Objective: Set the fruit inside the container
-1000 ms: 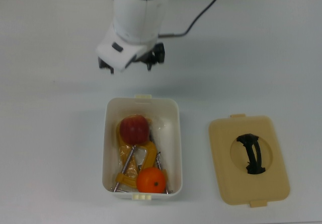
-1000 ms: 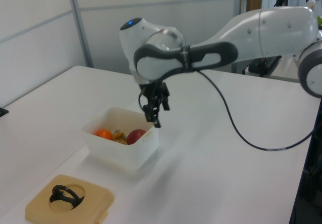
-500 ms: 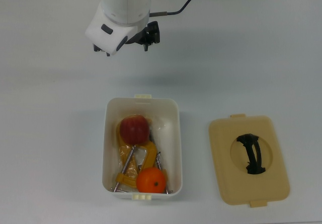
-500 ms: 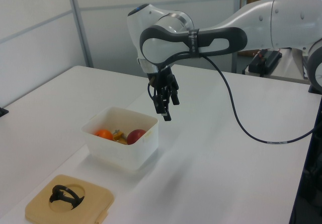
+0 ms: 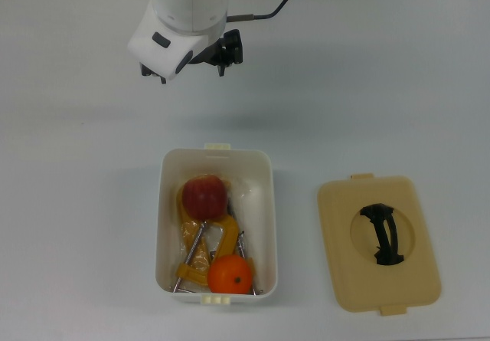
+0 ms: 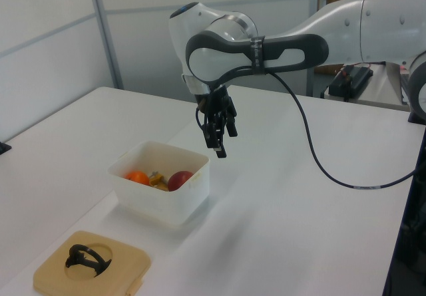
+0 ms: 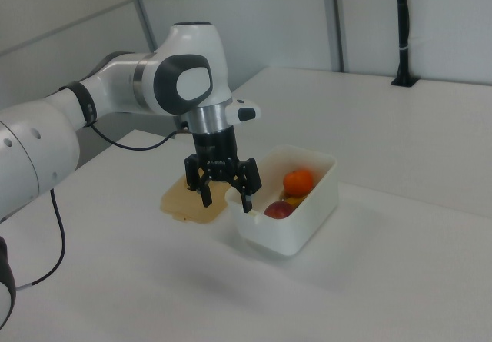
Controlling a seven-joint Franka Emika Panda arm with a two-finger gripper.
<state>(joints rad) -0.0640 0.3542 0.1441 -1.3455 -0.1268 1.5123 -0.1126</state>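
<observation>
The white container (image 5: 162, 203) stands on the table with its top uncovered. Inside it lie the red apple (image 5: 204, 196), at the end nearer the arm, and the orange (image 5: 230, 273), at the far end. In the left view, the apple (image 6: 180, 179) and orange (image 6: 138, 177) show above the tub's rim. My gripper (image 7: 226, 197) hangs in the air beside the container's short end, above table height. It is open and holds nothing. In the top view the arm's white wrist hides most of the fingers.
Yellow metal C-clamps (image 5: 218, 230) lie in the tub under and between the fruits. A beige lid (image 5: 344, 234) with a black handle (image 5: 381, 234) lies flat at the top view's right of the tub. A black cable (image 6: 319, 169) trails over the table behind the arm.
The arm has drawn back from the tub's end and risen, moving toward the top view's upper edge. Over the last half second it barely shifted. The fruits lie as before.
</observation>
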